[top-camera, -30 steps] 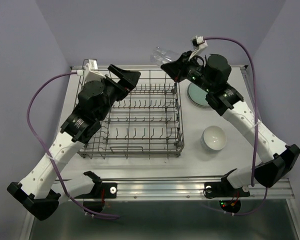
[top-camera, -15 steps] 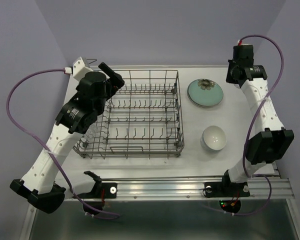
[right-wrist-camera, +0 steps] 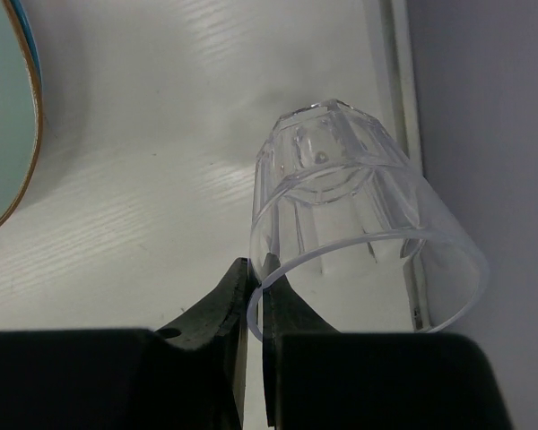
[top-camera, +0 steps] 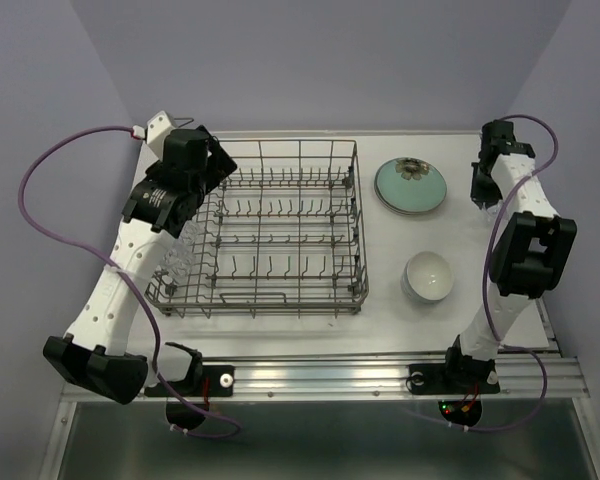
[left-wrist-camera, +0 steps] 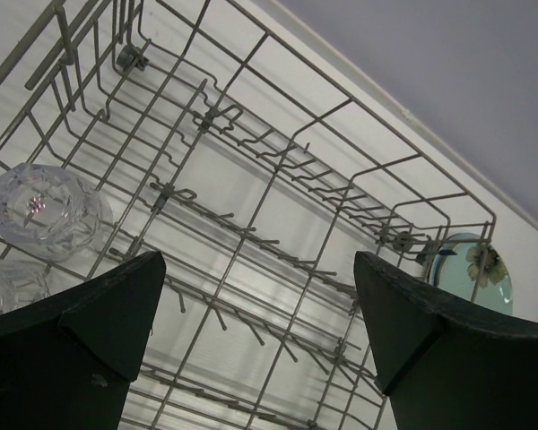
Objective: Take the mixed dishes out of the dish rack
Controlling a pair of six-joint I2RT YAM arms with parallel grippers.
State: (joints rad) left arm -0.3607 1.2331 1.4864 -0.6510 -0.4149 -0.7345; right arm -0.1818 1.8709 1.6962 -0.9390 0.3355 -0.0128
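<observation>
Now, white worktop [top-camera: 390, 250] is standing between lilac walls [top-camera: 310, 60], metal rail [top-camera: 330, 377] running along near edge. One dish rack [top-camera: 270, 305] is sitting left of centre. Two stacked plates and one bowl [top-camera: 427, 276] are resting on worktop right of rack, apart. Three glasses are showing: first glass [left-wrist-camera: 45, 210] and second glass [left-wrist-camera: 9, 287] lying inside rack at left side, third glass [right-wrist-camera: 359, 215] being pinched at rim by closed right hand [right-wrist-camera: 255, 269] near worktop's right edge. Left hand [left-wrist-camera: 255, 264] is hanging wide open over rack, gripping nothing.

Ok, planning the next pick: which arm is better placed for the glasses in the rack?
Left. The left gripper hangs open over the rack, glasses close by; the right gripper is far off, shut on a glass.
</observation>
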